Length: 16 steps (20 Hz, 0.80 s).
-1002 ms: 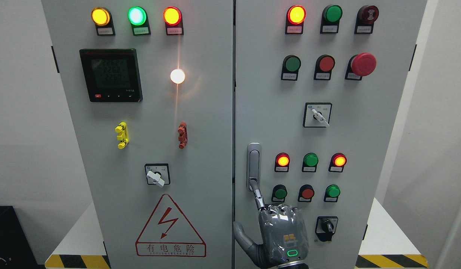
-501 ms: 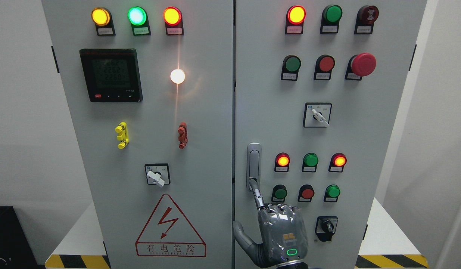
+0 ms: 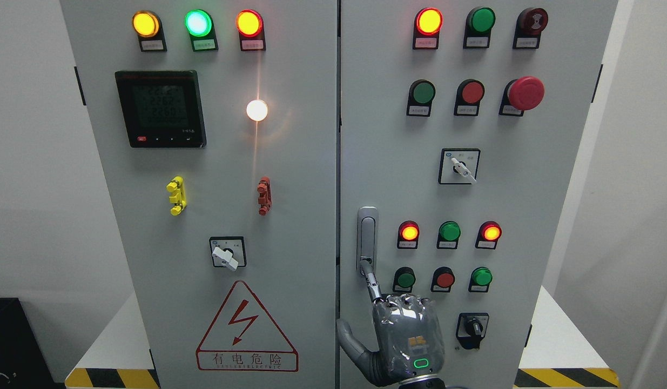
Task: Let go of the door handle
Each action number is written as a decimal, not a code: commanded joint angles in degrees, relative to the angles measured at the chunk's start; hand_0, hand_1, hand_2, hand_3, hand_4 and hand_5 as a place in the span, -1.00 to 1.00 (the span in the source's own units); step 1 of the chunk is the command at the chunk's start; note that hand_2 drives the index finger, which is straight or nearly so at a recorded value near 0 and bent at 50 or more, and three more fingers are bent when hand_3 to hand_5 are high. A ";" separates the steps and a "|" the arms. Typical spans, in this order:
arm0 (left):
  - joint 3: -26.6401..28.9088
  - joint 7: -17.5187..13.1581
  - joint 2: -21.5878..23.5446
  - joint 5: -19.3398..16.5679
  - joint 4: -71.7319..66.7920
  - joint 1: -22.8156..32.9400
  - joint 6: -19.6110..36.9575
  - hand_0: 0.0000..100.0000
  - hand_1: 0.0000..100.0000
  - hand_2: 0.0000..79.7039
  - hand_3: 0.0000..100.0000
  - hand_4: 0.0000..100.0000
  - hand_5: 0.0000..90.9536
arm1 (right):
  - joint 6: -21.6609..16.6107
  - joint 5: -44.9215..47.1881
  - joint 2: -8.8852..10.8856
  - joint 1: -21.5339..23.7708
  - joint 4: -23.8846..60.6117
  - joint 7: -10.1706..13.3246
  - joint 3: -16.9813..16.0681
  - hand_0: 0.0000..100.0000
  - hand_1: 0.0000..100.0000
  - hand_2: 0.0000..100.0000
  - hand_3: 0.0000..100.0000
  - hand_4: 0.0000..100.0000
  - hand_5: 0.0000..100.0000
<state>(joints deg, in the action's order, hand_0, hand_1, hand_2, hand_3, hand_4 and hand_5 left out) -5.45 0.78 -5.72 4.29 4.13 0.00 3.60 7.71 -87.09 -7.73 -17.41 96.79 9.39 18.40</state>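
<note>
**Right hand at the door handle, index fingertip on its lower end**

Right hand (image 3: 406,337) enters from the bottom edge, right of the middle seam, back of the hand toward the camera, a green light ring lit near the wrist. Index finger (image 3: 372,285) extended upward and slightly left; its tip touches the bottom end of the door handle (image 3: 367,237). The other fingers are curled down over the palm and hold nothing. The thumb (image 3: 350,337) sticks out to the left, apart from the handle. No closed grasp around the handle: contact is the one fingertip only. Whether that tip hooks behind the handle or just rests on it, cannot tell.

The door handle is a silver vertical lever in an oval plate, upright, on the right door (image 3: 527,216) just beside the seam between the two doors, in the lower half. Both doors look shut and flush.

Right of the handle: a row of three lamps, red lit (image 3: 409,232), green (image 3: 449,231), red lit (image 3: 491,232); below them three small push buttons. A black rotary switch (image 3: 472,327) sits just right of the hand.

Left door (image 3: 290,243): digital meter (image 3: 160,108), a lit white lamp (image 3: 256,109), a selector switch (image 3: 227,254), and a red warning triangle (image 3: 247,329).

Left arm does not show.
</note>
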 commanded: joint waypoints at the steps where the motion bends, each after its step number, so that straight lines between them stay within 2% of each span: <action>1: 0.00 0.01 0.00 -0.07 0.00 0.97 0.00 -0.76 0.11 -1.00 -1.00 -1.00 -1.00 | 0.02 0.00 0.00 -0.08 -0.54 0.19 -0.12 -0.33 -0.56 -0.77 1.00 1.00 1.00; 16: 0.00 0.01 0.00 0.02 0.00 0.97 0.00 -0.76 0.11 -1.00 -1.00 -1.00 -1.00 | 0.02 0.08 0.00 -0.08 -1.07 0.10 -0.30 -0.32 -0.57 -0.75 1.00 1.00 1.00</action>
<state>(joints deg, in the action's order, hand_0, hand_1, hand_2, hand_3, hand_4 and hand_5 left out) -5.45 0.78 -5.72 4.27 4.13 0.00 3.60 7.71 -87.02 -7.74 -17.48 96.17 9.58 18.25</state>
